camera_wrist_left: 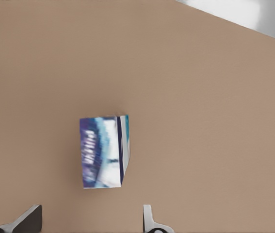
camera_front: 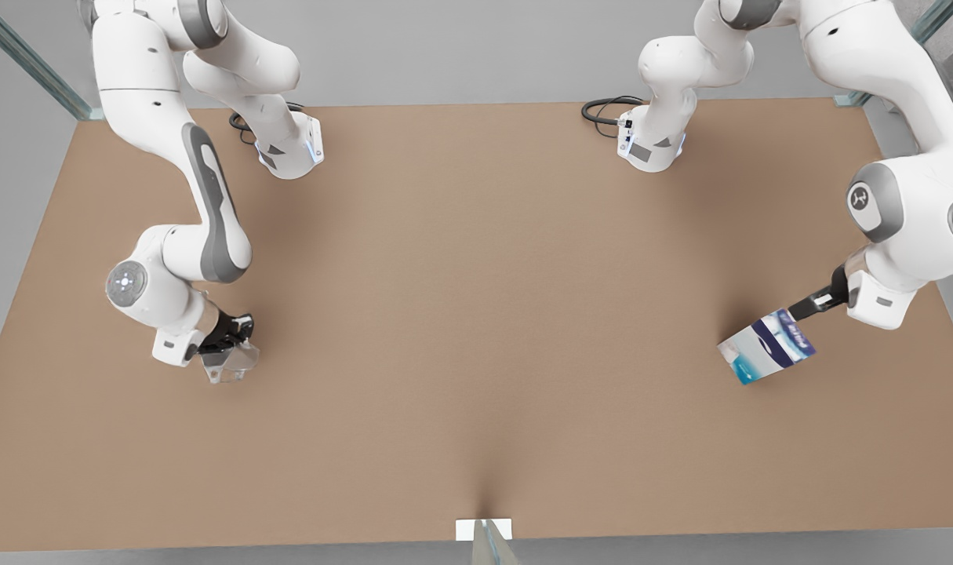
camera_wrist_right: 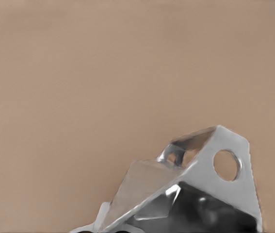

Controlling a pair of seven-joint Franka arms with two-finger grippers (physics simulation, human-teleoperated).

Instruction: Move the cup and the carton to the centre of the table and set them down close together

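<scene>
Near edge of plain light-brown matte worktop (camera_front: 476, 329): bare, centre not yet reached.

Right tool (camera_front: 227, 339), front view's left: clenched on small shiny silvery-grey faceted cup (camera_front: 231, 362), low over worktop, far from centre. Risk: slick facets, cup (camera_wrist_right: 186, 194) slipping or twisting mid-carry.

Left tool (camera_front: 807, 306), front view's right: fingers (camera_wrist_left: 28, 221) spread apart in wrist view, small white, dark-blue and teal gable-topped carton (camera_wrist_left: 104, 151) lying beyond fingertips. Carton (camera_front: 766, 345) tilted, near worktop edge, apparently ungrasped. Risk: nudged over or off the edge.
</scene>
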